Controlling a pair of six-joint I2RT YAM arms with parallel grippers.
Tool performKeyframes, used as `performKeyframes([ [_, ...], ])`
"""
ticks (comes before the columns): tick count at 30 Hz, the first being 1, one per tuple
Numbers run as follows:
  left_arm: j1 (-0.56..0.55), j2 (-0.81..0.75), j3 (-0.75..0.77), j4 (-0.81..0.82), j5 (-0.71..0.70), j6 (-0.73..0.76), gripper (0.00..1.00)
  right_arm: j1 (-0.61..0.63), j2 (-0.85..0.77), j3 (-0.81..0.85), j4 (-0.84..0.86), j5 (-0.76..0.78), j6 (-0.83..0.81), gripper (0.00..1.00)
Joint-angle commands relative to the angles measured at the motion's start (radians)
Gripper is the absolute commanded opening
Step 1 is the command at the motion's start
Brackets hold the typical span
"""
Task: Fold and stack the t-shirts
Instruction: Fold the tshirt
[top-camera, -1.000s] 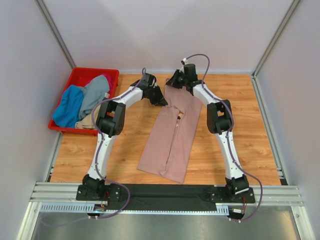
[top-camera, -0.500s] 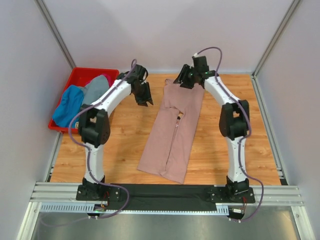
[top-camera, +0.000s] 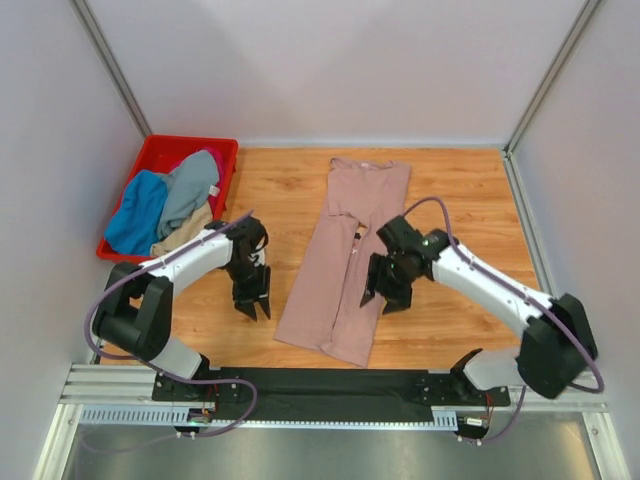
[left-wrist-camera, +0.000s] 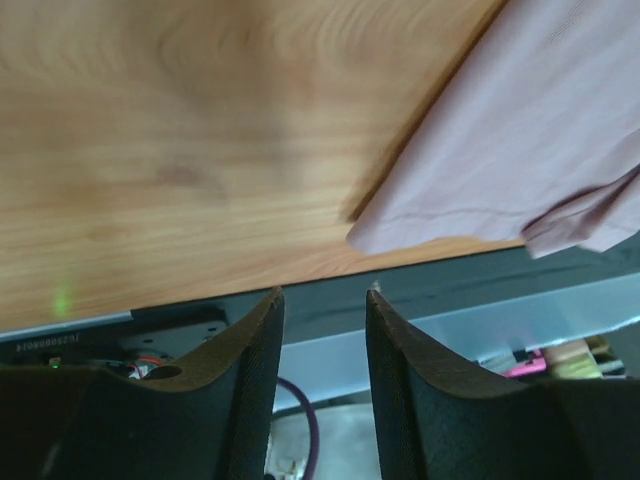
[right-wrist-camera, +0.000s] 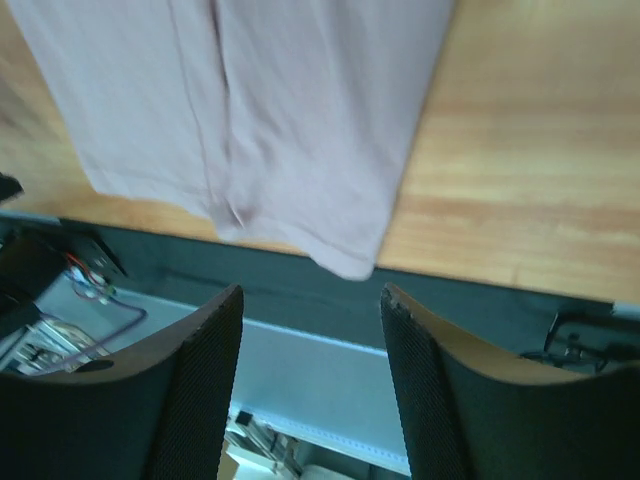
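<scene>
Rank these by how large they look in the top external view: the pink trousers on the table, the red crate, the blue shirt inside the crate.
1. pink trousers: the longest, and the largest in area.
2. red crate: somewhat smaller, though not by much.
3. blue shirt: clearly the smallest; it fills only part of the crate.

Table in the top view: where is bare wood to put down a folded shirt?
Bare table lies right of the pink trousers, toward the far right corner, and between the trousers' far end and the red crate. The near middle is crowded: the left gripper and right gripper flank the trousers, both open.
</scene>
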Motion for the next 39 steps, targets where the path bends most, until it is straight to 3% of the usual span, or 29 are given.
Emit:
performKeyframes([
  [1,0.000,-0.102,-0.124,0.045,0.103,0.013,0.46,0.124,-0.197,-0.137,0.022,0.057,0.241,0.59],
  [6,-0.018,-0.125,-0.162,0.074,0.181,0.026,0.48,0.334,-0.313,-0.328,0.195,0.094,0.472,0.58],
  [12,-0.020,-0.078,-0.182,0.102,0.202,0.021,0.47,0.468,-0.287,-0.424,0.295,0.171,0.608,0.56],
  [22,-0.024,-0.055,-0.201,0.177,0.211,0.019,0.46,0.528,-0.165,-0.466,0.393,0.229,0.680,0.49],
  [39,-0.093,-0.023,-0.196,0.170,0.151,0.003,0.45,0.582,-0.259,-0.507,0.307,0.309,0.759,0.52],
])
